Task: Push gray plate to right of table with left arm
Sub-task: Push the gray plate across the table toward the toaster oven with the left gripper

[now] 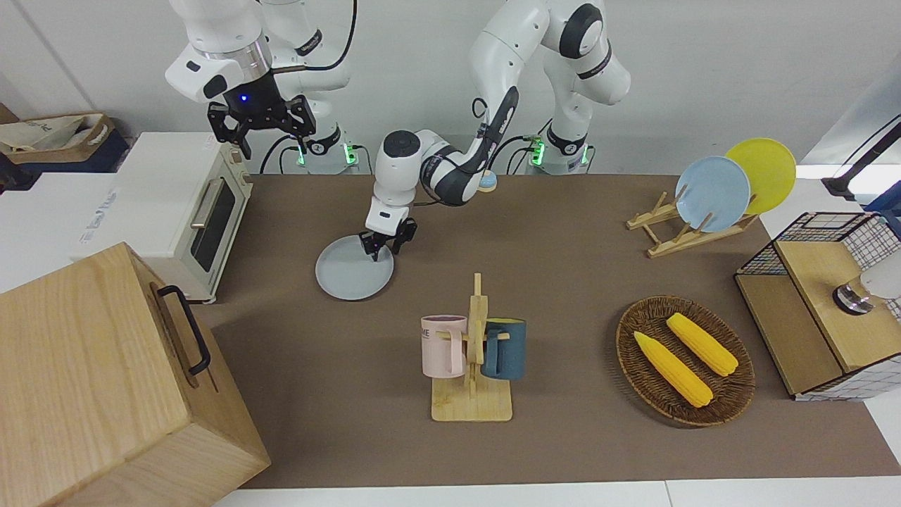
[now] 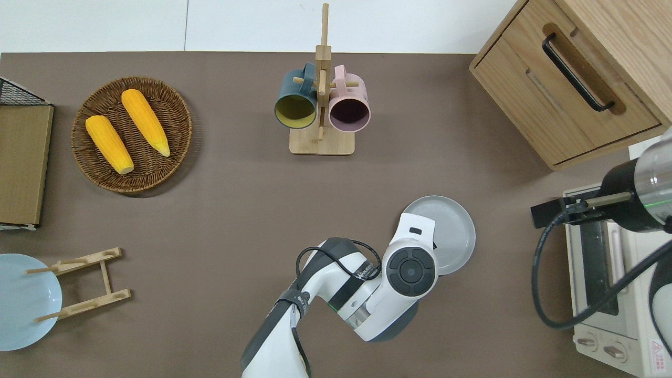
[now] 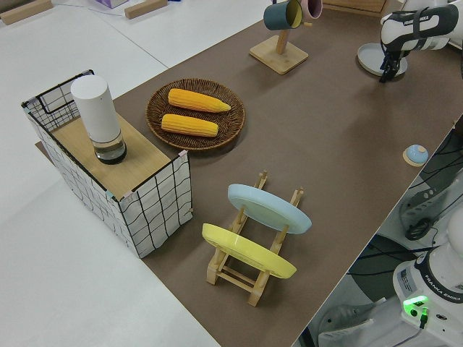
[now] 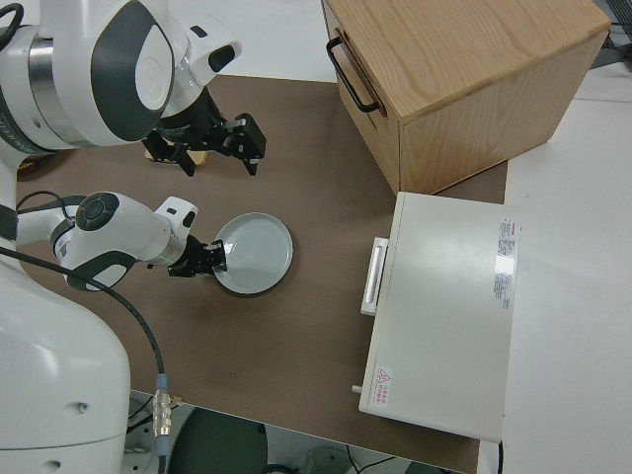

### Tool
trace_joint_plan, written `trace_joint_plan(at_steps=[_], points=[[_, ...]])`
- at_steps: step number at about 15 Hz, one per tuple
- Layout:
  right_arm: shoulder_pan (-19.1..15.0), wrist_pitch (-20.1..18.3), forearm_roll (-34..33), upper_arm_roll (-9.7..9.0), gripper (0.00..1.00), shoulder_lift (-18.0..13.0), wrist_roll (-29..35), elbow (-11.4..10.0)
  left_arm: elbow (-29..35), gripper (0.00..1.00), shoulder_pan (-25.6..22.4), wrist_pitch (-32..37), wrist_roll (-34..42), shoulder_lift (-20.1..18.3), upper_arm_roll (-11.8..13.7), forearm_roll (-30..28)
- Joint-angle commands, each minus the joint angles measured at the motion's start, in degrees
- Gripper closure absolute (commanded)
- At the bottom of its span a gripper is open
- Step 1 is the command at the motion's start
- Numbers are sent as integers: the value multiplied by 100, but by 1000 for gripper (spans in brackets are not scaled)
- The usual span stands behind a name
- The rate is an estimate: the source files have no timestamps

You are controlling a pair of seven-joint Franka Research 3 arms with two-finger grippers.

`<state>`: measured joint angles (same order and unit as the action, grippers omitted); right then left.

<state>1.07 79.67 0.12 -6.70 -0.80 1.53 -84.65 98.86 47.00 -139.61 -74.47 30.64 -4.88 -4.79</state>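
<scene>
The gray plate (image 1: 350,278) lies flat on the brown table (image 1: 563,282), between the mug rack and the toaster oven; it also shows in the overhead view (image 2: 451,231). My left gripper (image 1: 382,250) is low at the plate's rim on the side toward the left arm's end, fingers spread open and holding nothing. In the right side view the left gripper (image 4: 210,259) points at the plate (image 4: 257,252). In the overhead view the arm's wrist hides the fingers. My right gripper (image 1: 260,127) is parked and open.
A white toaster oven (image 1: 176,204) and a wooden cabinet (image 1: 105,380) stand at the right arm's end. The mug rack (image 1: 473,352), a corn basket (image 1: 684,359), a plate rack (image 1: 686,232) with sky-blue and yellow plates, and a wire shelf (image 1: 823,303) fill the rest.
</scene>
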Motion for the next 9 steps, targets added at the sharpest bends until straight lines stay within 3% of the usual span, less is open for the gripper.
trace_joint_plan(at_steps=[1,5,9], points=[[-115,-84,59,-77,17,-17,14,46,-279,7,-15,512,-33,12,83,48],[-115,-84,59,-86,17,-17,14,46,-341,7,-16,1329,-7,-418,302,65],[-115,-92,59,-77,17,-17,14,46,-341,5,-147,2173,300,-831,408,469]])
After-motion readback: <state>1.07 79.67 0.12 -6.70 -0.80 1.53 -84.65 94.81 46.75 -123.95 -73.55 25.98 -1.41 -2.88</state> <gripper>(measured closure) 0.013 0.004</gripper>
